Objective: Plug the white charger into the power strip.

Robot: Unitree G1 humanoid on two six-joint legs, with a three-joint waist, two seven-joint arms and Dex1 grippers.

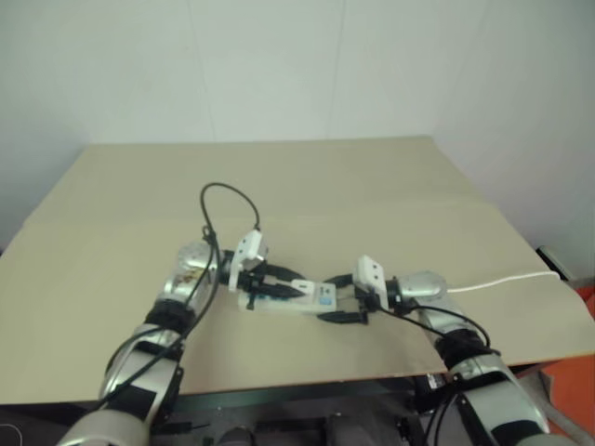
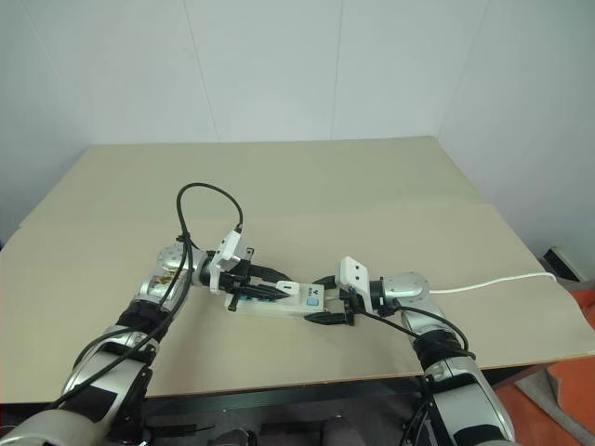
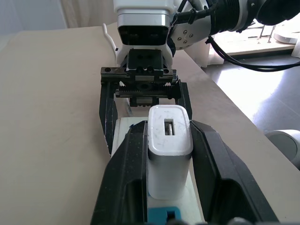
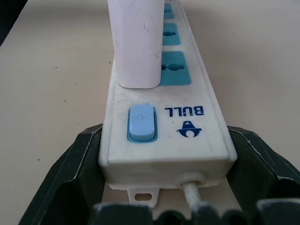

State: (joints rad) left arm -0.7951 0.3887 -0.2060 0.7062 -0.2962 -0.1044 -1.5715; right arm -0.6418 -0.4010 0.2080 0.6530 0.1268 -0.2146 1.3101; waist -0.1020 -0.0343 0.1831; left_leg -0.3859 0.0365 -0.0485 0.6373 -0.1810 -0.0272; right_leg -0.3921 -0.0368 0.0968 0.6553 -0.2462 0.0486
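The power strip (image 4: 197, 136) lies on the table in front of me, a white bar with blue sockets and a light blue switch (image 4: 141, 123) at its cord end. My right gripper (image 4: 166, 136) is shut on that end, one black finger pressed against each long side. The white charger (image 3: 168, 154) stands upright on the strip's face, beside the sockets nearest the switch. My left gripper (image 3: 168, 129) is shut on it from both sides. In the head views the two grippers meet over the strip (image 1: 297, 304), left gripper (image 1: 279, 290) facing right gripper (image 1: 339, 299).
The strip's thin white cord (image 1: 502, 279) runs right across the tan table (image 1: 279, 177) to its right edge. A black cable loop (image 1: 228, 200) arches above my left wrist. The table's front edge runs beneath my forearms.
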